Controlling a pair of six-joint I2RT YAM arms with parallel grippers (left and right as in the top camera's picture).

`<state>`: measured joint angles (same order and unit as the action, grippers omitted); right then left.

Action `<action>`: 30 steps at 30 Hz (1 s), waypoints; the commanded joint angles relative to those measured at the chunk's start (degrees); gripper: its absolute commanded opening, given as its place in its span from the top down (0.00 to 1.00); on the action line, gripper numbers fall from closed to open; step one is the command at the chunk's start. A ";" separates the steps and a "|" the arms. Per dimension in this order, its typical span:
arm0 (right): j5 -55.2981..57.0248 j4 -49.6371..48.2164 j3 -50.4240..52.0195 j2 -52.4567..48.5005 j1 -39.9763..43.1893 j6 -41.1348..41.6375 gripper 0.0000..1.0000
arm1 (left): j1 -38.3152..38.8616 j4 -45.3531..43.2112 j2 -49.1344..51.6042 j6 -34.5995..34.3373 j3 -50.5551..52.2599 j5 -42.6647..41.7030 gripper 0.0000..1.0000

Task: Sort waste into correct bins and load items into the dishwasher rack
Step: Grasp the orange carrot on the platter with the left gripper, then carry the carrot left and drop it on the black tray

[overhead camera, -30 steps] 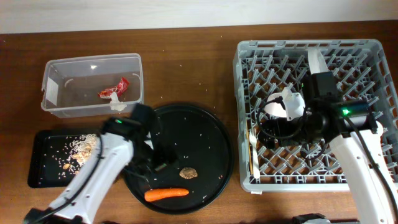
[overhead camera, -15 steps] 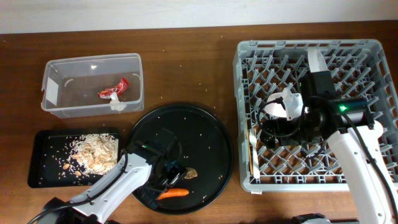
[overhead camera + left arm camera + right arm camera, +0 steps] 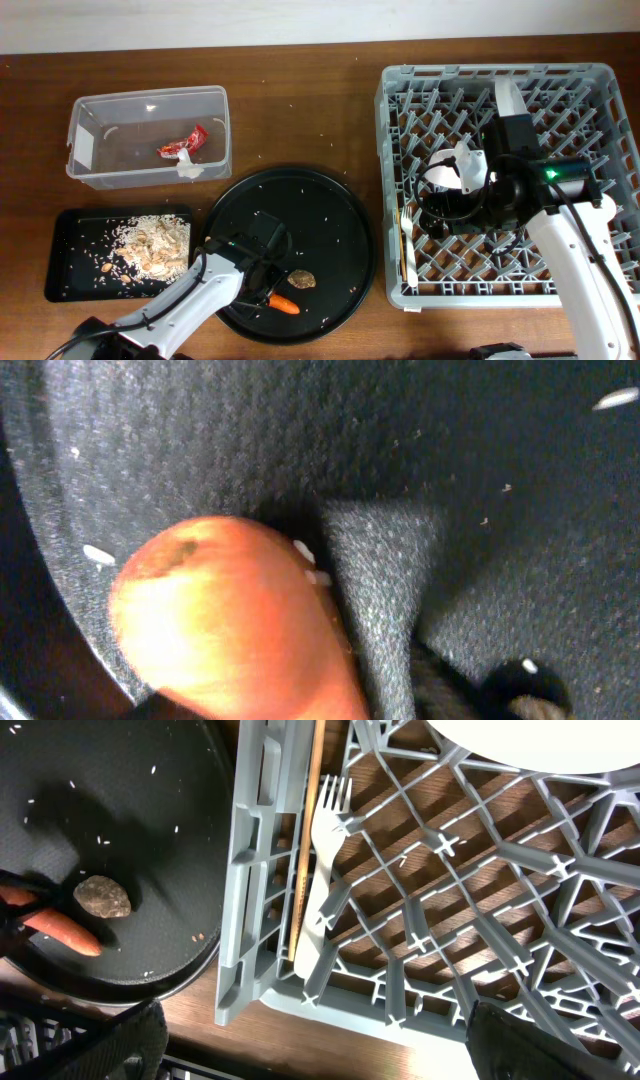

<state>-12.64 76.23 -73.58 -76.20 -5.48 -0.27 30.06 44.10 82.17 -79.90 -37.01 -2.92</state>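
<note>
An orange carrot (image 3: 285, 305) lies at the front of the round black tray (image 3: 300, 210). My left gripper (image 3: 268, 297) is closing on its left end. The left wrist view shows the carrot (image 3: 220, 620) pressed against one dark finger (image 3: 385, 600). A brown food lump (image 3: 303, 281) sits just beyond. My right gripper (image 3: 432, 213) hangs open over the dishwasher rack (image 3: 590, 100), above a white fork (image 3: 325, 880) and a thin wooden stick (image 3: 305, 840). A pale plate (image 3: 530, 740) stands in the rack. The clear tub (image 3: 90, 110) holds a red wrapper (image 3: 183, 145) and a tissue wad (image 3: 188, 170).
A shallow black tray (image 3: 70, 280) at the front left holds beige scraps (image 3: 150, 245). Loose grains dot the round tray and the wooden table (image 3: 300, 110). The rack's left wall (image 3: 250, 870) stands close to the round tray's right rim.
My left arm swung down onto the round tray's front. Its jaws closed in on the carrot, which turned. The right arm has stayed still.
</note>
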 commanded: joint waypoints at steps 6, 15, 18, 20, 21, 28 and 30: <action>0.92 0.00 -0.07 -0.09 -0.50 -0.31 0.02 | -0.13 -1.05 -0.09 0.83 -0.33 6.45 0.67; 0.92 0.00 -0.07 -0.09 -0.50 -0.31 0.02 | -4.22 1.36 -0.31 24.63 -9.51 9.44 0.79; 0.94 -0.11 -0.07 -0.09 -0.50 -0.31 0.02 | -9.01 5.38 -0.31 27.17 -13.38 9.46 0.80; 0.94 -0.15 -0.07 -0.09 -0.50 -0.31 0.02 | -13.18 7.82 -0.31 27.39 -15.74 9.44 0.80; 0.94 -0.11 -0.07 -0.09 -0.50 -0.31 0.02 | -15.87 8.63 -0.31 28.24 -16.83 9.40 0.80; 0.94 -0.15 -0.07 -0.09 -0.50 -0.31 0.02 | -33.59 12.15 -0.83 31.12 -20.15 8.83 0.80; 0.94 -0.15 0.00 -0.09 -0.50 -0.31 0.02 | -38.12 12.15 -1.22 32.22 -20.15 8.81 0.80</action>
<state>-12.43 76.18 -73.58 -76.20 -5.48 -0.25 -1.83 55.94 82.13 -50.26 -55.79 5.43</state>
